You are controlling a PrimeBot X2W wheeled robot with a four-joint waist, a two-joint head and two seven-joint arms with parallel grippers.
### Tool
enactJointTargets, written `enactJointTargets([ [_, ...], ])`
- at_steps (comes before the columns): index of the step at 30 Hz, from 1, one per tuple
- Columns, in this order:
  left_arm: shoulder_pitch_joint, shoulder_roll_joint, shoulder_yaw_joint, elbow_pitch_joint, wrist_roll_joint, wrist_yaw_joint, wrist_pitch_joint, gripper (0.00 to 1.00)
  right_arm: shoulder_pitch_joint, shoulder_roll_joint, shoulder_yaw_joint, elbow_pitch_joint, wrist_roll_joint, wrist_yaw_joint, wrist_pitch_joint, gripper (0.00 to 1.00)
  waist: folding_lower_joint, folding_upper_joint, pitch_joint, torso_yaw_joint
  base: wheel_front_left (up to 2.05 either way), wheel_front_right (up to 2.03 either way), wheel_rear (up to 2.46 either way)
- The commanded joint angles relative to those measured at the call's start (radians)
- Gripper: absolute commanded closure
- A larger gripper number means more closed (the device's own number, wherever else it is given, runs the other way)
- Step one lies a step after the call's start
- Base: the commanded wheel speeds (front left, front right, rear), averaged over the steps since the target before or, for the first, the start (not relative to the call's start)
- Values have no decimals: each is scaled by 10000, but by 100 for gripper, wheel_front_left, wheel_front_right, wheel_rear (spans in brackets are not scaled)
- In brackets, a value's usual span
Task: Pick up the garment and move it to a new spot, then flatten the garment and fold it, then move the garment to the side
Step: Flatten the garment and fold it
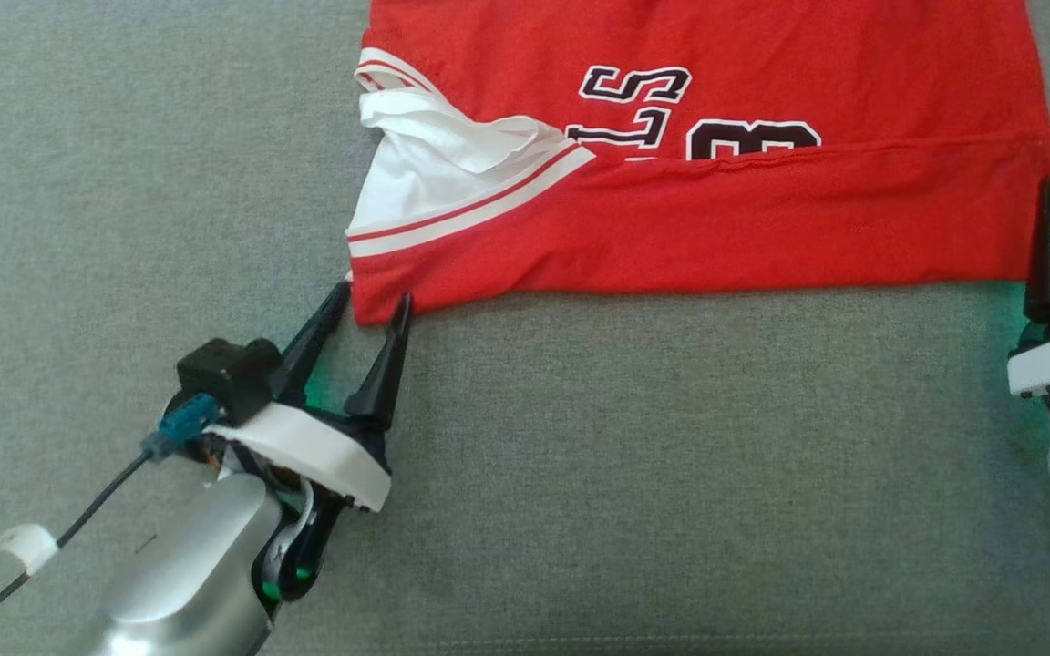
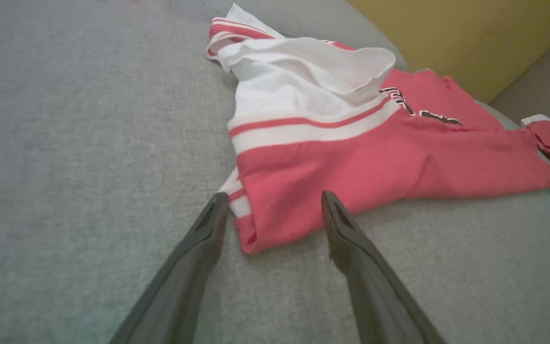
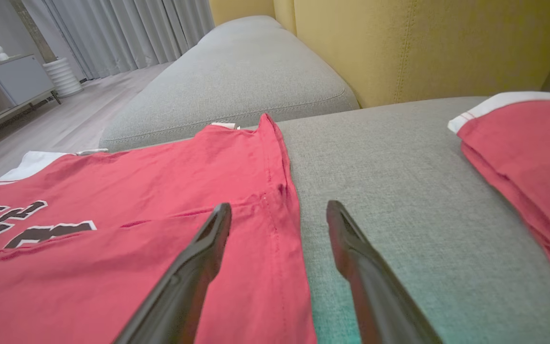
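Folded red fabric jersey (image 1: 716, 228) lay on the grey woven sofa cushion (image 1: 580, 456); both sets of jaws gaped, empty.
Head view: left gripper (image 1: 374, 293) at seven o'clock straddled the jersey's corner. Left wrist view: corner between fingers (not pinched). Right wrist view: right gripper (image 3: 279, 204) at six o'clock straddled the side hem.

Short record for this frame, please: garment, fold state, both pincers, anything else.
garment: red jersey on grey sofa cushion
fold: near strip doubled over, partly covering the print
sleeve: white sleeve rumpled, left side
left pincer: open, straddling near left corner
right pincer: open, at right edge
other: second red garment, folded, lying apart
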Motion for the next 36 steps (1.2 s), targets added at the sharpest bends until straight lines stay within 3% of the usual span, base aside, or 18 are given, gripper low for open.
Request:
enactJointTargets([
  [1, -230, 304, 288, -37, 4, -50, 42, 0, -16, -120, 161, -188, 102, 67, -117, 0, 1, 0, 13, -39, 0, 0, 0],
  [3, -271, 319, 186, 137, -11, -145, 214, 0, -37, -98, 197, -134, 139, 67, -127, 0, 1, 0, 15, -86, 0, 0, 0],
  [4, -275, 322, 105, 183, -28, -229, 330, 13, -32, -95, 217, -103, 152, 67, -131, 0, 1, 0, 8, -101, 0, 0, 0],
  [5, -267, 315, 55, 205, -66, -295, 416, 49, -23, -94, 240, -67, 164, 67, -134, 0, 1, 0, -8, -111, 0, 0, 0],
  [6, -258, 312, 32, 214, -97, -328, 462, 71, -8, -87, 269, -22, 187, 67, -137, 0, 1, 0, -31, -118, 0, 0, 0],
  [7, -254, 319, 17, 213, -103, -356, 468, 100, 10, -78, 310, 36, 223, 67, -138, 0, 1, 0, -57, -123, 0, 0, 0],
  [12, -214, 363, 39, 166, -98, -371, 333, 100, 114, -43, 659, 442, 470, 67, -20, 0, 1, 0, -192, -82, 0, 0, 0],
  [17, -268, 449, 41, 42, -31, -385, 240, 100, 142, 14, 985, 988, 936, 67, 819, 0, 1, 0, -300, 42, 0, 0, 0],
  [19, -290, 475, 28, 32, -10, -398, 229, 100, 200, -4, 1123, 1030, 1235, 67, 1210, 100, 1, 0, -365, 99, 0, 0, 0],
  [28, 556, 654, -83, -233, -173, -231, 100, 100, 1172, -796, 1452, 228, 1930, 67, 1703, 100, 1, 0, -1303, 161, 0, 0, 0],
  [36, 2302, 939, -395, -1332, -379, 420, 55, 100, 3289, -1659, 1448, -1086, 2765, 67, 1990, 100, 1, 0, -2404, 386, 0, 0, 0],
])
